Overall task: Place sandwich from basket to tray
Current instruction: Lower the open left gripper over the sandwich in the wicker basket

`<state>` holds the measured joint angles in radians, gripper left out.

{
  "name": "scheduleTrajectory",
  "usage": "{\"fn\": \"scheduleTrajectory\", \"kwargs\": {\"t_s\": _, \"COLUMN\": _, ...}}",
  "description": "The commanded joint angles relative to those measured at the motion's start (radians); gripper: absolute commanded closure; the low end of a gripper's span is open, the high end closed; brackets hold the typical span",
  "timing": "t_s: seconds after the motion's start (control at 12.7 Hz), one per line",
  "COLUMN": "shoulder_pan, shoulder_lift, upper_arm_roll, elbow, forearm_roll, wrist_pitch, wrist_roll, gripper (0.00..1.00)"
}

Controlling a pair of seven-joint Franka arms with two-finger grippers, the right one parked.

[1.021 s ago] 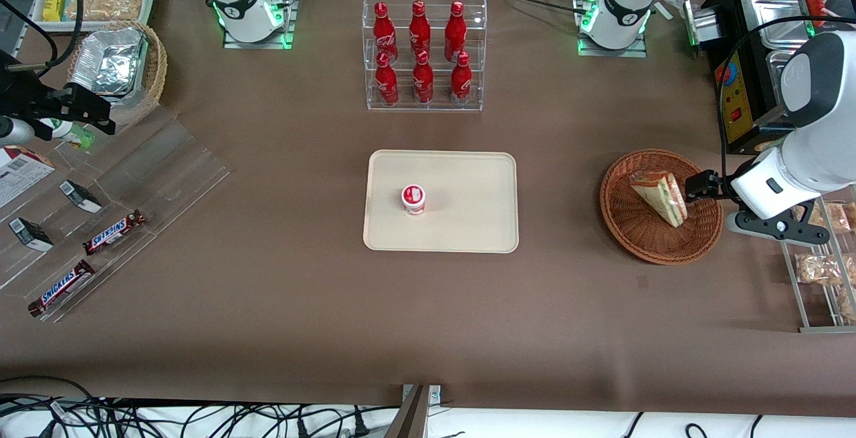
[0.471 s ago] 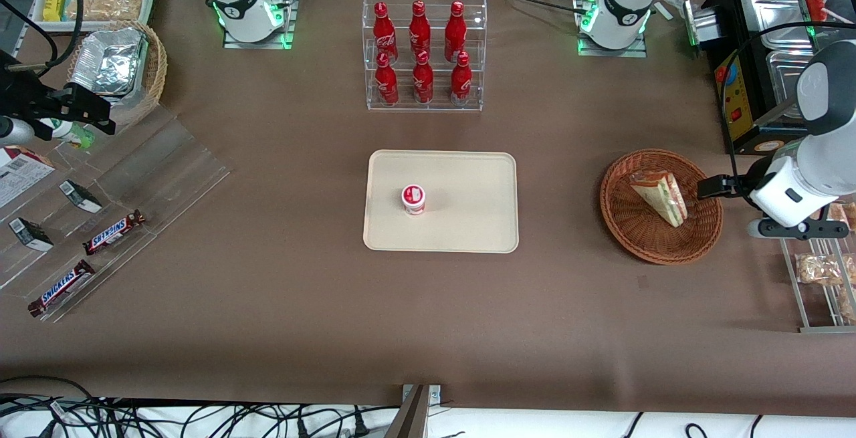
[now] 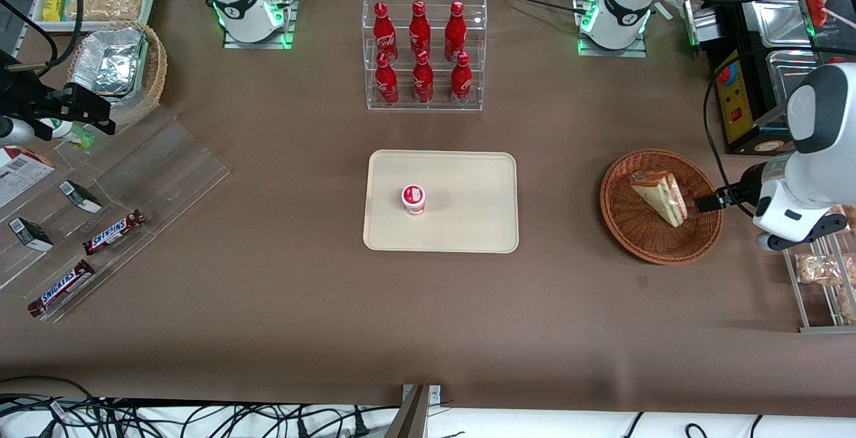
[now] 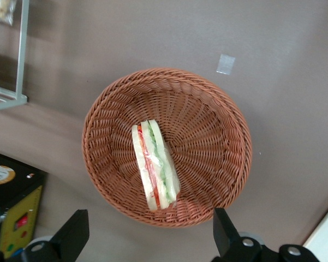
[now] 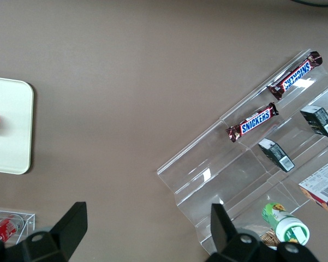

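At the basket's rim: my gripper [image 3: 702, 202] hangs at the basket's 3 o'clock edge in the front view, above the wicker.
Jaws: spread wide; in the wrist view my two fingers [image 4: 71, 236] stand well apart with nothing between them, and the basket shows in the gap.
Sandwich: one wedge sandwich [image 3: 661, 196] in clear wrap, lying inside the basket [image 3: 625, 224], near its middle in the front view; white bread with red and green layers [image 4: 154, 165] on edge. I am not touching it.
Basket: one round reddish-brown wicker one, well apart from the tray, toward the working arm's end of the table.
Tray: one cream tray [image 3: 468, 224] at the table's middle, holding one small cup [image 3: 413, 198] with a red and white lid at about its 9 o'clock; the lid's writing is too small to read.
Bottles: six red bottles [image 3: 420, 57] in a clear rack at the tray's 12 o'clock, three above three; white script on them, which I cannot read.
Chocolate bars: two, both reading SNICKERS [image 5: 258, 121], on a clear stepped shelf [image 3: 154, 177] toward the parked arm's end.
Small dark boxes: two [image 3: 80, 196] on the same shelf, with white labels that I cannot read.
Tan wicker basket: one, with one foil container [image 3: 110, 60] in it.
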<state>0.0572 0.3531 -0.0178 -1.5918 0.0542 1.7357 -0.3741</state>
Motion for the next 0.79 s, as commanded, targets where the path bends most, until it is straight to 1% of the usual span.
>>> {"fn": "scheduleTrajectory", "kwargs": {"t_s": 0.0, "shoulder_pan": 0.001, "shoulder_lift": -0.035, "upper_arm_roll": -0.002, "elbow": -0.141, "forearm_roll": 0.018, "wrist_pitch": 0.123, "wrist_roll": -0.101, "gripper": 0.0}}
{"fn": "scheduleTrajectory", "kwargs": {"t_s": 0.24, "shoulder_pan": 0.001, "shoulder_lift": -0.068, "upper_arm_roll": -0.004, "elbow": -0.278, "forearm_roll": 0.027, "wrist_pitch": 0.25, "wrist_roll": -0.21, "gripper": 0.0}}
{"fn": "scheduleTrajectory", "kwargs": {"t_s": 0.47, "shoulder_pan": 0.003, "shoulder_lift": -0.105, "upper_arm_roll": -0.004, "elbow": -0.419, "forearm_roll": 0.027, "wrist_pitch": 0.39, "wrist_roll": -0.224, "gripper": 0.0}}
{"fn": "scheduleTrajectory", "kwargs": {"t_s": 0.71, "shoulder_pan": -0.008, "shoulder_lift": -0.112, "upper_arm_roll": -0.005, "elbow": -0.516, "forearm_roll": 0.032, "wrist_pitch": 0.504, "wrist_roll": -0.276, "gripper": 0.0}}
